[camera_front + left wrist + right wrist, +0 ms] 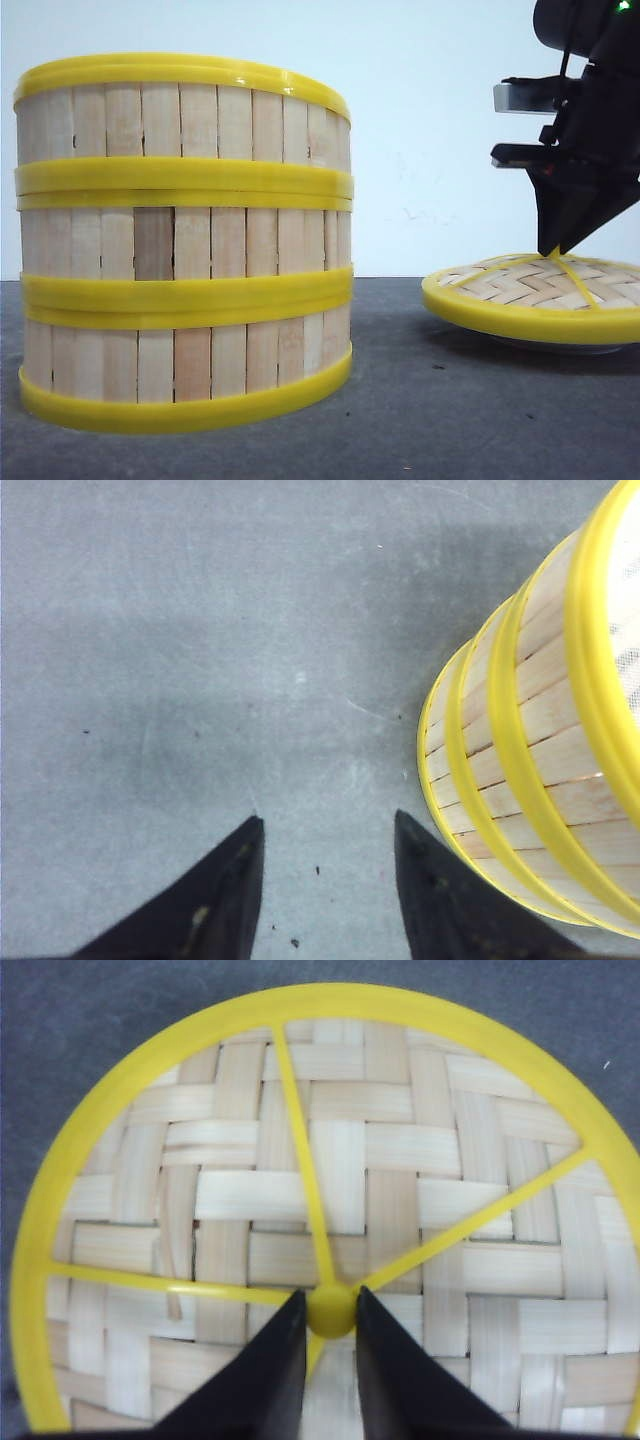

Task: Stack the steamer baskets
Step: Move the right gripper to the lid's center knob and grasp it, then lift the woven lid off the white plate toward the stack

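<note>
Over at 3 o'clock, right gripper [330, 1310] is pinching lid [535, 290] by its knob [330, 1310] w/ tips, prob for lifting it onto baskets [185, 245]; left gripper [325, 870] is hanging open, empty.

Your count on the grey worktop [450, 420]

You have three round slatted-wood steamer baskets with yellow rims [185, 245], stacked as one tower, and one domed woven lid with yellow rim and knob [540, 295].

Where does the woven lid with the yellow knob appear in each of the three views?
Front view: the woven lid lies low at the right, under the right gripper.
Left wrist view: not in it; only the stacked steamer baskets.
Right wrist view: it fills the picture.
Shared landmark: the lid's yellow knob between the right gripper's fingertips.
</note>
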